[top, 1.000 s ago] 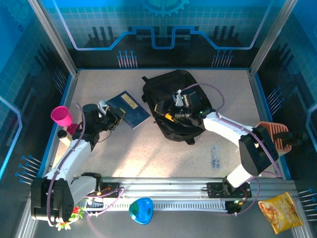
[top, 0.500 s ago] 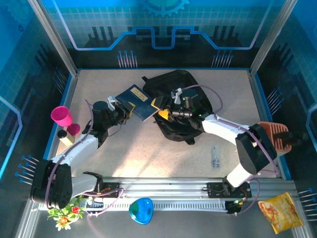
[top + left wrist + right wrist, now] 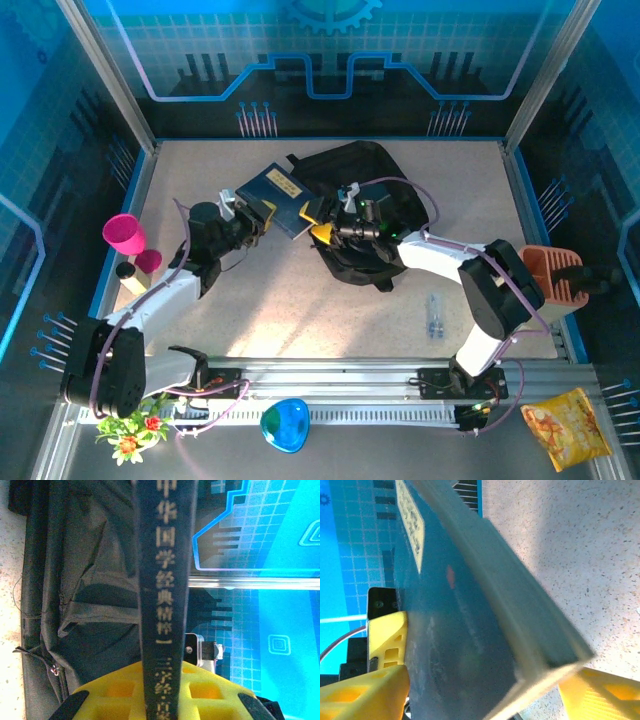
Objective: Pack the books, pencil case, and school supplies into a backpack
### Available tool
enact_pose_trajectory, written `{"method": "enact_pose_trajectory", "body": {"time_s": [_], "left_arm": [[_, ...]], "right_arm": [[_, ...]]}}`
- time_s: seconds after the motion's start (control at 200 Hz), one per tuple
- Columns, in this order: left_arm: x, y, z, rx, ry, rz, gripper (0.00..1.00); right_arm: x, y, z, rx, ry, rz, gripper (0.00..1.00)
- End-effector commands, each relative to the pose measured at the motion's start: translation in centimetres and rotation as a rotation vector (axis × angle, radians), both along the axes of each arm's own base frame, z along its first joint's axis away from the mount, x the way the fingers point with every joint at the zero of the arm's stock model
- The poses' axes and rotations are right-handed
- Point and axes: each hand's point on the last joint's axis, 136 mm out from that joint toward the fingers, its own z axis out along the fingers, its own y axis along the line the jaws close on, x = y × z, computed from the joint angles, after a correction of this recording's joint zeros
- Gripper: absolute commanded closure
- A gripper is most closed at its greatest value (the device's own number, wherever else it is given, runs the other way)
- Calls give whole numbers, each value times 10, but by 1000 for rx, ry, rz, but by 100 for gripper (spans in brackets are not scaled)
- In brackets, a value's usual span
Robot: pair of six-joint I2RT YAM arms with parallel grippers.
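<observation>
A navy book (image 3: 272, 190) with a gold label hangs tilted above the table, just left of the black backpack (image 3: 365, 195). My left gripper (image 3: 256, 216) is shut on its near edge. In the left wrist view the spine (image 3: 165, 580), with gold characters, rises from between the yellow fingers (image 3: 120, 695) of the left gripper (image 3: 165, 702), and the backpack (image 3: 75, 580) lies to the left. My right gripper (image 3: 316, 222) is open astride the book's right corner. In the right wrist view the book (image 3: 470, 630) lies between the yellow fingers (image 3: 365, 695) of the right gripper (image 3: 480, 697), with a sliver of table showing beside the right one.
Two pink cups (image 3: 122, 232) and a tan cylinder (image 3: 128, 276) stand at the left edge. A small clear item (image 3: 434, 318) lies on the table front right. An orange basket (image 3: 553, 272) sits at the right edge. A blue object (image 3: 285, 423) and a snack bag (image 3: 568, 428) lie in front of the rail.
My left gripper lifted the navy book and carried it right toward the backpack. My right gripper came left off the backpack to the book's corner, and its jaws narrowed slightly.
</observation>
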Motion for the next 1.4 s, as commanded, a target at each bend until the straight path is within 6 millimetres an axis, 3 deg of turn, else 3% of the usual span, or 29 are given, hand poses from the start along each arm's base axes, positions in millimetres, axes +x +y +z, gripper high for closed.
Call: {"method": "enact_pose_trajectory", "body": {"time_s": [0.0, 0.245, 0.4, 0.565, 0.65, 0.765, 0.976, 1.206, 1.396], "left_arm": [[9, -3, 35, -39, -102, 11, 91], [11, -7, 33, -52, -95, 7, 90], [12, -8, 29, -42, -87, 6, 87], [10, -7, 4, 57, -24, -12, 73], [6, -7, -12, 147, 21, -41, 59], [0, -11, -27, 291, 52, -108, 43], [-12, -40, -25, 569, -10, -257, 31], [-30, -104, -28, 868, -146, -501, 23], [-45, -156, -39, 1075, -263, -714, 18]], "right_arm": [[3, 14, 26, 76, -63, 16, 27], [4, 12, 35, 85, -107, -1, 37], [5, 9, 41, 85, -134, -15, 54], [13, -6, 42, 54, -158, -56, 79], [16, -18, 43, 9, -187, -81, 89], [21, -43, 44, -74, -231, -128, 93], [25, -108, 45, -230, -280, -241, 95], [22, -186, 48, -370, -277, -384, 96], [17, -226, 51, -449, -264, -459, 96]]}}
